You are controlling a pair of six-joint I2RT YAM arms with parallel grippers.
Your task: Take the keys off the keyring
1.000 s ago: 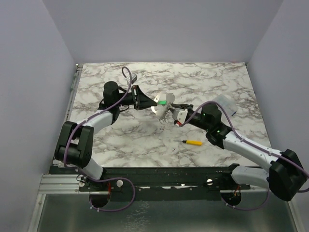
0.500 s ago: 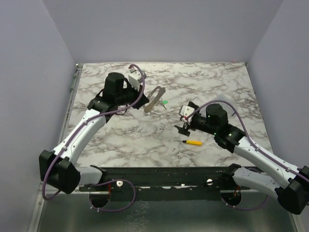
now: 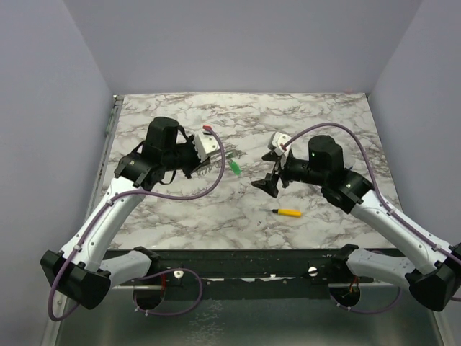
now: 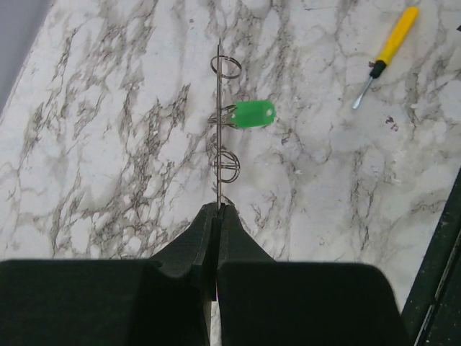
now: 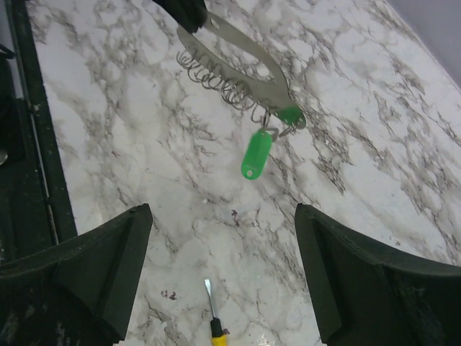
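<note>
The keyring (image 5: pixel 232 59), a silvery oblong loop with several small wire rings along it, hangs in the air above the marble. My left gripper (image 4: pixel 218 210) is shut on its near end; in the left wrist view the keyring (image 4: pixel 218 122) shows edge-on. One green-headed key (image 5: pixel 257 153) dangles from its far end, seen also from the left wrist as the green key (image 4: pixel 253 114). No other keys are distinct. My right gripper (image 5: pixel 223 267) stands open, empty, a short way from the key. From above, the left gripper (image 3: pixel 205 164) and right gripper (image 3: pixel 268 171) face each other across the green key (image 3: pixel 235 167).
A small yellow-handled screwdriver (image 3: pixel 288 213) lies on the marble table (image 3: pixel 324 115) near the front, under the right gripper; its tip (image 5: pixel 209 294) shows between the right fingers. The table's black front rail (image 3: pixel 238 259) runs below it.
A second ago both grippers met at the keyring. The right gripper has opened and shifted slightly toward the front. The left arm has swung the keyring toward the left.
</note>
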